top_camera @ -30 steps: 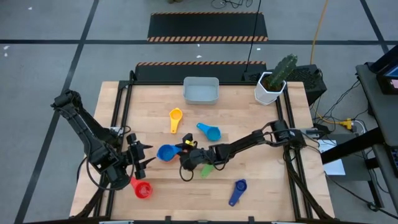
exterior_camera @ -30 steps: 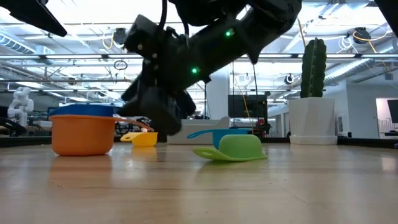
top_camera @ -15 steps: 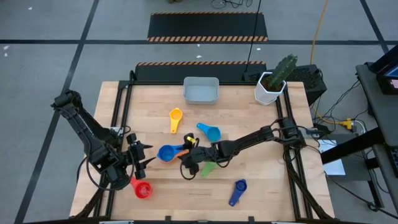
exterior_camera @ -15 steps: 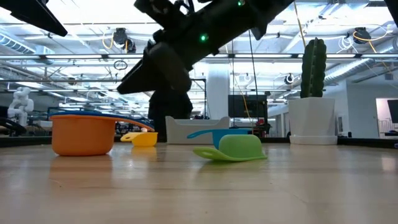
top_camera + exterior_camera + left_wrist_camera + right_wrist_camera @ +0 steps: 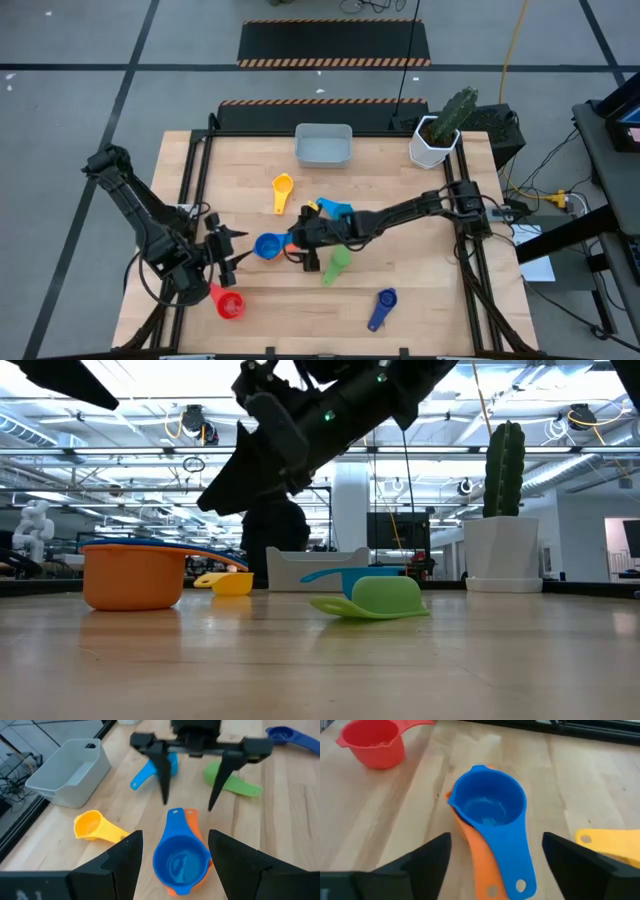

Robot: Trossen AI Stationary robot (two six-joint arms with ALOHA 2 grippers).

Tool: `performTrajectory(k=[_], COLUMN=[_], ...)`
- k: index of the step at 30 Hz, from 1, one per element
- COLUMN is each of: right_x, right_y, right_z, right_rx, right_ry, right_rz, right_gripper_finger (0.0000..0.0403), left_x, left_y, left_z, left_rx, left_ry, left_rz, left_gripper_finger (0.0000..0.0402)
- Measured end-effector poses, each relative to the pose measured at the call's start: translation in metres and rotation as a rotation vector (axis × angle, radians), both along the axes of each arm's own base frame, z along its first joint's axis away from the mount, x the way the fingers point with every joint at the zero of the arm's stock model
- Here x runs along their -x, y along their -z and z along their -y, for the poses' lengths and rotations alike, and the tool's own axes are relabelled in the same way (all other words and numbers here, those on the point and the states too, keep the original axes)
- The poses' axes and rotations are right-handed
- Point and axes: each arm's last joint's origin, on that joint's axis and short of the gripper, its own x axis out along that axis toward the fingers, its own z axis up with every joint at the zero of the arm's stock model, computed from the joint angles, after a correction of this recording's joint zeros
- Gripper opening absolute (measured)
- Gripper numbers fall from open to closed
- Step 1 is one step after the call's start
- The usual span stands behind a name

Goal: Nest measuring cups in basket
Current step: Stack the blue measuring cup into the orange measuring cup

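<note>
The blue cup point(image 5: 267, 245) sits nested in the orange cup point(image 5: 130, 575) on the table's near-middle, their handles point(image 5: 507, 870) lying one on the other. My right gripper point(image 5: 303, 238) hangs open just above those handles, fingers pointing toward the table's left, touching nothing. In the left wrist view its two fingers point(image 5: 162, 775) straddle the air over the handle ends. My left gripper point(image 5: 228, 258) waits open to the left of the pair. The yellow point(image 5: 282, 190), light blue point(image 5: 337, 211), green point(image 5: 337, 265), dark blue point(image 5: 382, 306) and red point(image 5: 229, 304) cups lie scattered. The basket point(image 5: 323, 146) stands at the far edge.
A white pot with a cactus point(image 5: 440, 135) stands at the far right corner. The green cup point(image 5: 375, 598) lies dome up near the right arm's forearm. Bare wood shows between the cups and the basket and along the near edge.
My right gripper has risen a little beside the nested blue and orange cups and drawn slightly toward the far edge. The blue cup has sunk lower into the orange cup, which has stayed where it was.
</note>
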Motion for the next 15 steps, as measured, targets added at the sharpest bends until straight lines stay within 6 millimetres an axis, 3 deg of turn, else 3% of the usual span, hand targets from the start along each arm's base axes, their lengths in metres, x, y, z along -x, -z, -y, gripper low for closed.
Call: performTrajectory(k=[5, 15], right_x=[-0.003, -0.006], right_y=[-0.002, 0.004], right_z=[0.010, 0.021], right_rx=[-0.009, -0.116], right_ry=[-0.015, -0.089], right_rz=[0.031, 0.015], right_gripper_finger=[0.0346, 0.0348], left_x=[-0.006, -0.009], left_y=[-0.002, -0.001], left_z=[0.000, -0.002], left_rx=[0.004, 0.041], left_ry=[0.009, -0.015], left_rz=[0.010, 0.009], left_gripper_finger=[0.0230, 0.0230])
